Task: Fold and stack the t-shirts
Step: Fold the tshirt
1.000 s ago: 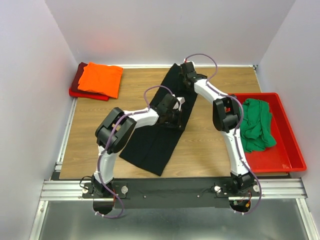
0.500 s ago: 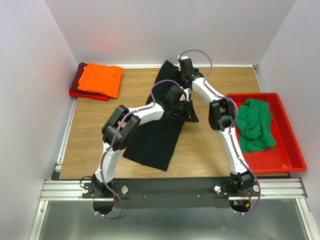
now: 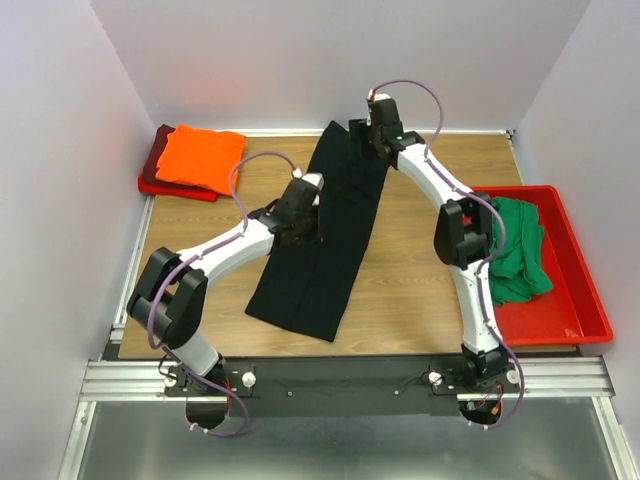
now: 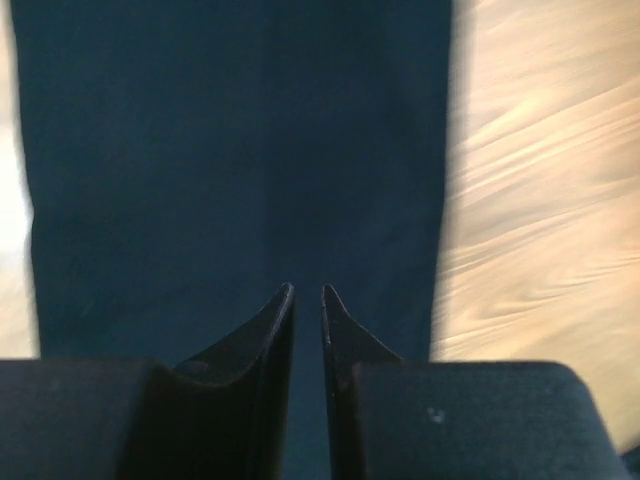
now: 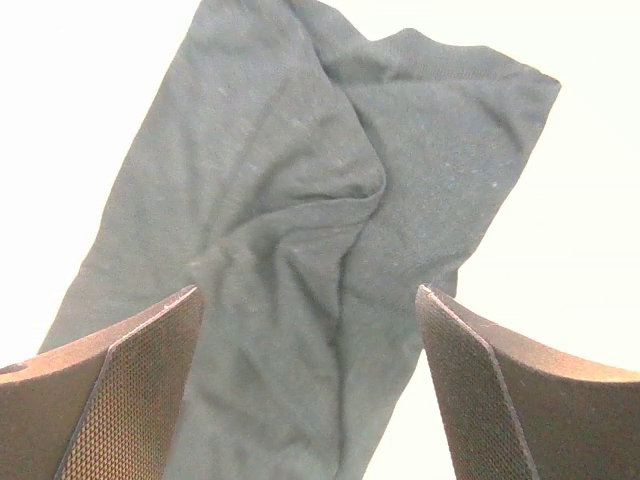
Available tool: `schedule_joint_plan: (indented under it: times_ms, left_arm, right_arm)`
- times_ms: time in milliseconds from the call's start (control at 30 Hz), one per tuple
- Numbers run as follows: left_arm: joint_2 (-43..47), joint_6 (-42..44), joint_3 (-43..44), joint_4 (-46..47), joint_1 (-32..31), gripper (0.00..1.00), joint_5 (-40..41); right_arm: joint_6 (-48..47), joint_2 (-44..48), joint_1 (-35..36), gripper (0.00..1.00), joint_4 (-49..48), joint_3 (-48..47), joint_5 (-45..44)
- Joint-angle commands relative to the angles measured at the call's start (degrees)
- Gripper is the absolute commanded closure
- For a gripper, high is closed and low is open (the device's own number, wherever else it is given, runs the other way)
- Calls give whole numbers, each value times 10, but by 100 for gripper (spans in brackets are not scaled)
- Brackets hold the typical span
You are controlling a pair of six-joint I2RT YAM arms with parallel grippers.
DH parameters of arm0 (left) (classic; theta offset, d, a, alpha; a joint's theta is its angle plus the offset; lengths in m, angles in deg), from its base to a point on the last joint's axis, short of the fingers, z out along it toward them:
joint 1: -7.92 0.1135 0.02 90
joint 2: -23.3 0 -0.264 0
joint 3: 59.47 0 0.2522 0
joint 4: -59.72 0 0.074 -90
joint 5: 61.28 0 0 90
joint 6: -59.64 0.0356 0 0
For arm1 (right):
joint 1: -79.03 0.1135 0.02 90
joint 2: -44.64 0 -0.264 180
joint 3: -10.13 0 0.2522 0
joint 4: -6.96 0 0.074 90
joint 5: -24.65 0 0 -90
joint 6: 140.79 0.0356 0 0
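The long black cloth t-shirt (image 3: 322,240) lies flat, slanting across the middle of the wooden surface (image 3: 420,280). The left hand (image 4: 305,292) sits low over it, fingers nearly together; I cannot tell whether cloth is pinched. The right hand (image 5: 305,292) is spread wide and empty above the shirt's rumpled far end. The folded bright orange t-shirt (image 3: 200,158) rests on the dark red t-shirt (image 3: 152,165) far left. The green t-shirt (image 3: 515,250) is bunched in the red plastic bin (image 3: 560,330).

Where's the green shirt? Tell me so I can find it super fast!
Find the big red plastic bin on the far right of the top view. The green t-shirt lies crumpled inside it. It's the only shirt in a bin, and the only one neither folded nor spread flat.
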Motion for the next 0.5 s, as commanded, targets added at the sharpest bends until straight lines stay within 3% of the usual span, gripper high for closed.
schedule_joint_plan:
  times_ms: [0, 233, 467]
  left_arm:
    - [-16, 25, -39, -63, -13, 77, 87]
    - [-57, 24, -63, -73, -57, 79, 64]
    - [-92, 6, -32, -66, -112, 80, 11]
  right_arm:
    - [47, 56, 2, 7, -3, 46, -2]
    - [73, 107, 1, 8, -12, 149, 1]
    - [94, 182, 2, 8, -37, 263, -10]
